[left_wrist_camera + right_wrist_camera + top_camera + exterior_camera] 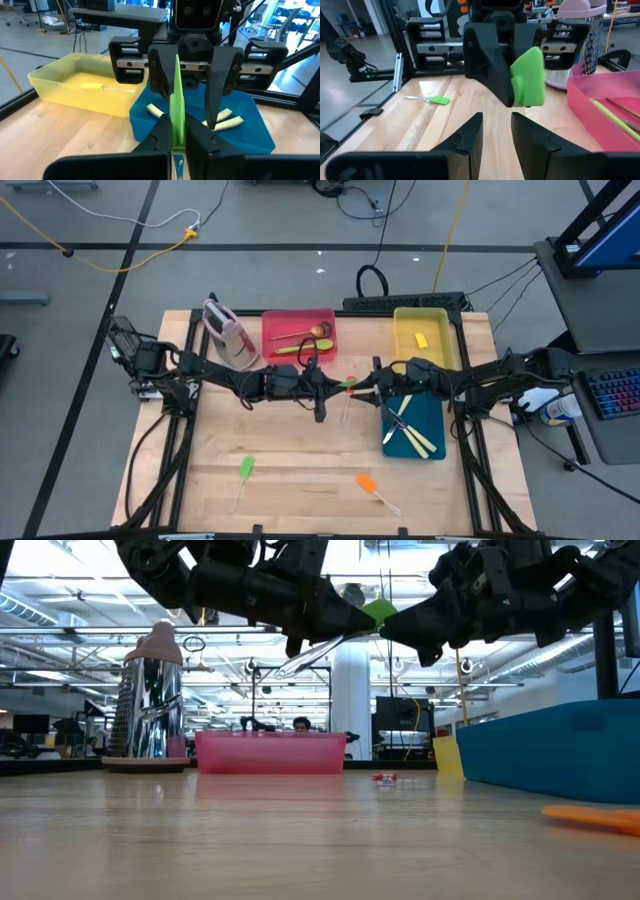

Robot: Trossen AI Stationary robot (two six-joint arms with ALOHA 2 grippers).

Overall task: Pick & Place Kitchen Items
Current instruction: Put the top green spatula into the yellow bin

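Above the middle of the table point(300, 480), the left tool point(335, 387) is closed on a green-headed spatula point(176, 102), holding it by the clear handle with the green head pointing toward the right tool point(372, 390). The right tool faces it with its fingers spread apart, one on each side of the green head, not yet touching it.

The red tray point(327, 320) at the back holds a wooden spoon point(318, 331) and a green spoon point(292, 347). The yellow tray point(445, 320) holds one utensil with a yellow head point(421, 340). The blue tray point(436, 415) beside it holds cream-handled knives point(422, 442) lying crossed. The pink-and-grey upright container point(230, 335) stands just beside the red tray.

On the bare table nearer the front lie another green spatula point(244, 470) and an orange spatula point(370, 485), well apart.
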